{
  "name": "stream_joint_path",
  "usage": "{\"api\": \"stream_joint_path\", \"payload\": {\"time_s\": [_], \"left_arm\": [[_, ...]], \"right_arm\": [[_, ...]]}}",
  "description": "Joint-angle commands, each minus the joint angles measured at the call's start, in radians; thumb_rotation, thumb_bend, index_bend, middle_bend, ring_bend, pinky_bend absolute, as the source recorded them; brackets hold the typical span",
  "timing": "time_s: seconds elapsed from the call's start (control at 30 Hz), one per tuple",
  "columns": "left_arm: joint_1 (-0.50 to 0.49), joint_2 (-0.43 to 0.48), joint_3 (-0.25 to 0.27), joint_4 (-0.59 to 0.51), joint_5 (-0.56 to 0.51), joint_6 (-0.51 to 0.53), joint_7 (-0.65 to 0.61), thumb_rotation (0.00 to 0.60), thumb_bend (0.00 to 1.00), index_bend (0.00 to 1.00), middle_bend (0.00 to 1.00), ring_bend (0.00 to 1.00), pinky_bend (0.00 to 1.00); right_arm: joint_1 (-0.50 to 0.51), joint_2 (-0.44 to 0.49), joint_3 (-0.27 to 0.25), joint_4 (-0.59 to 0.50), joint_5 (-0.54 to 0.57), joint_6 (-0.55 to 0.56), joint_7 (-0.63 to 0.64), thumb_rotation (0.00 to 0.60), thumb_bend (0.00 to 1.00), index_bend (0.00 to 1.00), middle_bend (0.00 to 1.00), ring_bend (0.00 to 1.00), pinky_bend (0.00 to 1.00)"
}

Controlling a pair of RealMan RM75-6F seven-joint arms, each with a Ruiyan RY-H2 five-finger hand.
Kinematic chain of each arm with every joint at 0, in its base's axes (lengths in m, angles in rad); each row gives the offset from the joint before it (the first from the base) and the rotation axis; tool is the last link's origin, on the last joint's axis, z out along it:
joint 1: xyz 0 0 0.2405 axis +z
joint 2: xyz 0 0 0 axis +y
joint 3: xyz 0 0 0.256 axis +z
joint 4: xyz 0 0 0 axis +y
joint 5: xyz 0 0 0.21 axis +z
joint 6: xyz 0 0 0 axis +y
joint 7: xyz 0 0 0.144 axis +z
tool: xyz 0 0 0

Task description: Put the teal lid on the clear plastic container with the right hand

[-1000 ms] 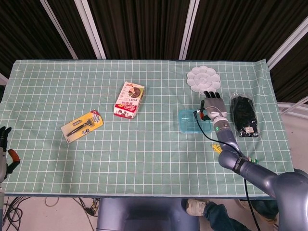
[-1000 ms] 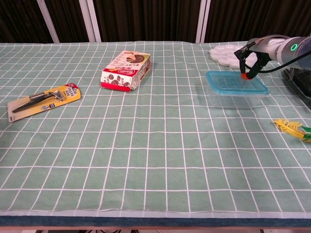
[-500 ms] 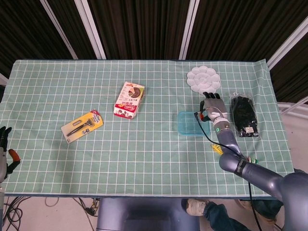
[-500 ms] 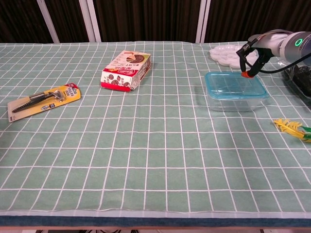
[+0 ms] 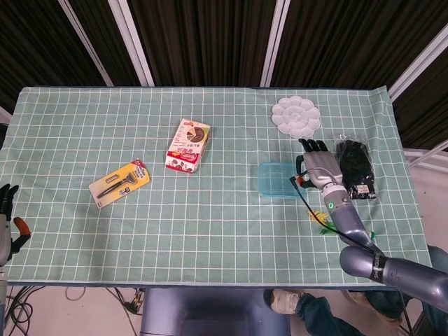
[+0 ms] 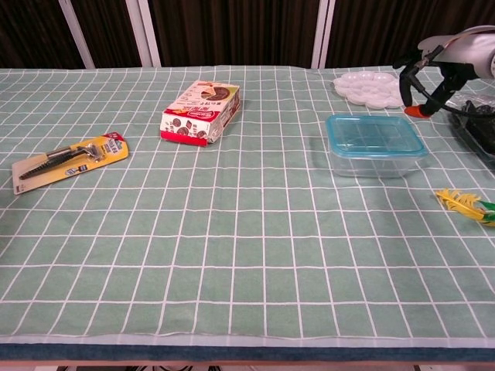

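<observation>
Now the teal plastic lid (image 6: 374,132) sits flat on top of the clear plastic container (image 6: 377,161), and the two stand together on the table with the green checked cloth (image 6: 232,232). Just to the right of the container, the grey right hand (image 5: 319,165) is off the lid and holds nothing. Its fingers are stretched out and a little apart, pointing to the far side of the table. From the chest view this hand (image 6: 433,73) shows at the top right edge, up above the cloth, with a red fingertip pointing down. Behind the container lies a white round paint tray with little cups (image 5: 296,115). Right beside the right hand lies a clear bag with something black inside (image 5: 355,168). Near the front of the table, by the right arm, lies a small yellow and green thing (image 6: 464,204). In the middle stands a red and white snack box (image 5: 189,145), and further left lies a yellow card pack with a razor (image 5: 120,183). At the far left edge the dark left hand (image 5: 7,210) hangs beside the table with its fingers spread and nothing in it.
</observation>
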Motion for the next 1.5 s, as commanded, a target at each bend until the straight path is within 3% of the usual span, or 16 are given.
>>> {"api": "stream_joint_path", "payload": {"time_s": [0.03, 0.4, 1.5], "left_arm": [[0.0, -0.001, 0.002, 0.001, 0.001, 0.0, 0.002, 0.6, 0.79, 0.06, 0.0, 0.0, 0.0], [0.0, -0.005, 0.003, 0.005, 0.003, 0.002, 0.008, 0.6, 0.79, 0.06, 0.0, 0.0, 0.0], [-0.003, -0.009, 0.003, 0.009, -0.005, -0.003, 0.016, 0.6, 0.79, 0.06, 0.0, 0.0, 0.0]], "right_arm": [[-0.013, 0.003, -0.019, -0.019, -0.016, 0.005, -0.005, 0.6, 0.42, 0.6, 0.08, 0.0, 0.0], [-0.016, -0.04, -0.04, 0.004, -0.026, -0.003, -0.011, 0.6, 0.42, 0.6, 0.08, 0.0, 0.0], [-0.014, -0.041, -0.076, 0.019, -0.024, -0.072, -0.006, 0.6, 0.42, 0.6, 0.08, 0.0, 0.0]]}}
